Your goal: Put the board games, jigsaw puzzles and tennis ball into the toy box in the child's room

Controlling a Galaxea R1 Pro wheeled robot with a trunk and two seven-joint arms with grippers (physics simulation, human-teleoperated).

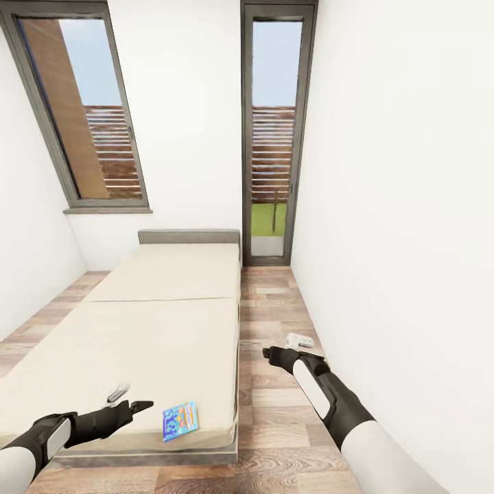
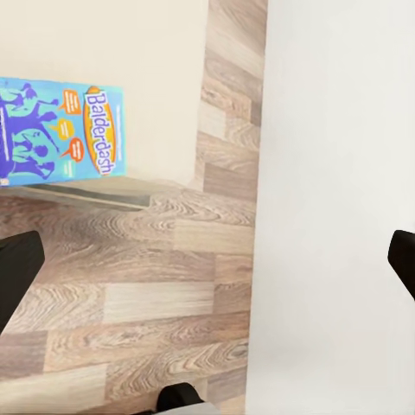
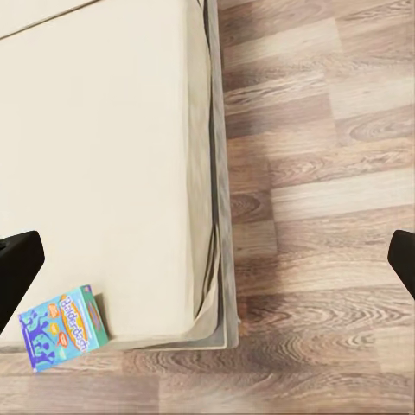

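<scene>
Lying on the bed [image 1: 137, 329], board game [image 1: 180, 420] just beside left gripper [image 1: 130, 399].

Only one text you can read: "Balderdash", white letters on an orange-yellow oval on the lid of the blue board game [image 2: 60, 131], clearest in your left wrist view. The same box [image 3: 62, 328] in your right wrist view shows the title smaller but still readable; in your head view the box [image 1: 180, 420] print is just blur. Small speech-bubble captions on the lid are unreadable.
</scene>
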